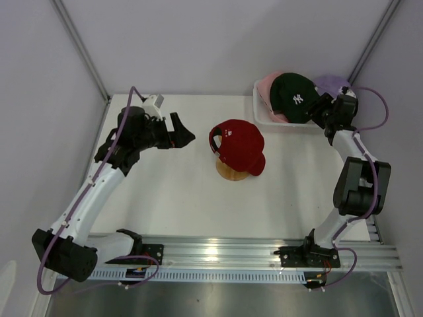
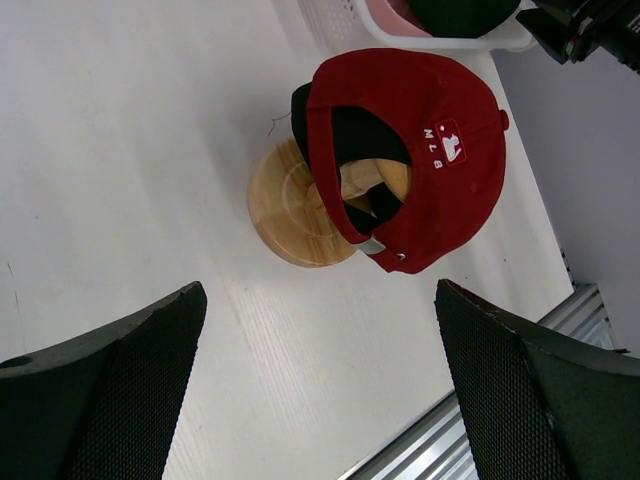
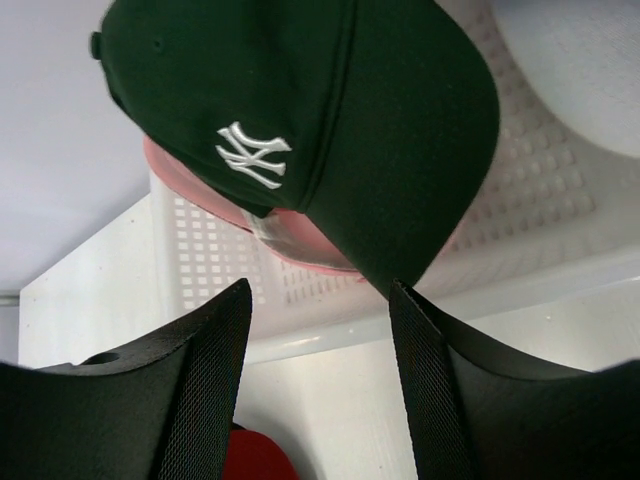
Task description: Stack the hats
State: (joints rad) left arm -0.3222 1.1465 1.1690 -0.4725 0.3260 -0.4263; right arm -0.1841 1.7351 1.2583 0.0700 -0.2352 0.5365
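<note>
Reaching for the next hat, the right gripper (image 3: 320, 287) is held jaws apart — the dark cap (image 3: 330, 110) is seen in the basket (image 3: 520, 230) just ahead, brim unclamped. A short advance and a close on the brim are likely needed.

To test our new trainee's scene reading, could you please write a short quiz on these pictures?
1. True or false: the red cap sits on the wooden stand.
2. Which cap lies on the pink cap in the basket? A) red B) dark with a white logo C) blue
3. Which pincer is nearer the basket?
Key: 1 true. 2 B, the dark cap. 3 The right pincer, at the dark cap's brim; the left pincer is open, apart from the red cap.
</note>
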